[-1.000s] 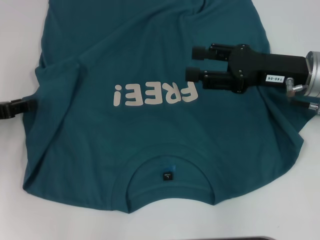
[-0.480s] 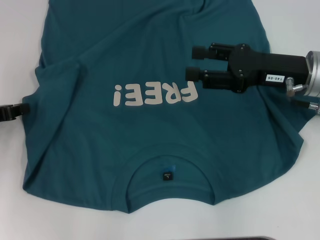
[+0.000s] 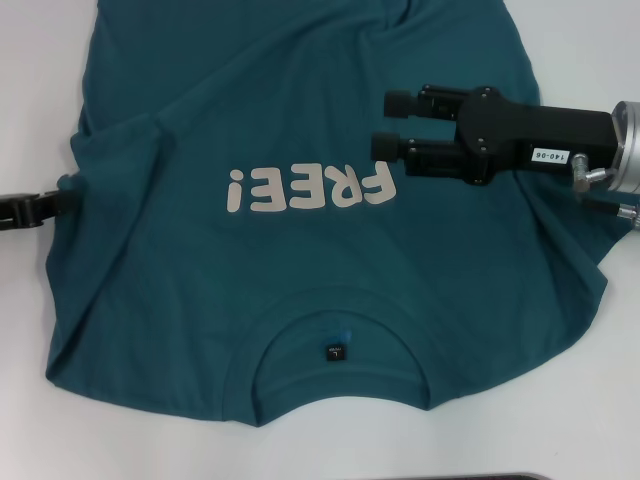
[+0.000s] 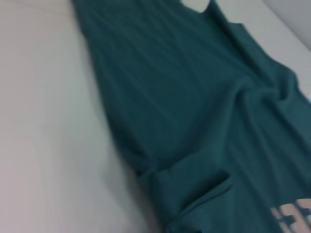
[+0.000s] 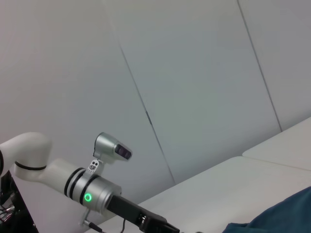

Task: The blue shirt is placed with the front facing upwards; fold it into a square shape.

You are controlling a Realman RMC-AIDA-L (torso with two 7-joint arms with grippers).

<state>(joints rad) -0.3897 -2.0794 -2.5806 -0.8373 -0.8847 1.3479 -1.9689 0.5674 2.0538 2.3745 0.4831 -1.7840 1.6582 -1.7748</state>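
A: Item one, nearest edge?

B: The blue shirt (image 3: 300, 240), spread front up on the white table (image 3: 600, 420). Round neck and small black label (image 3: 335, 351) at lower centre of the head view; pale "FREE!" lettering (image 3: 310, 188) across the middle; body running off the top of the frame.

A: Handling?

B: Judged soft, light, limp; it will sag and drag, not hold a crease. Wrinkles gather at the left side (image 4: 194, 184). Best taken by pinching a sleeve or side edge, lifting low.

A: End effectors?

B: Left end effector (image 3: 60, 203) at mid-left, its tip at the shirt's edge, pinching cloth. Right end effector (image 3: 390, 126) in the upper right, hanging over the chest beside the lettering, fingers apart, holding nothing.
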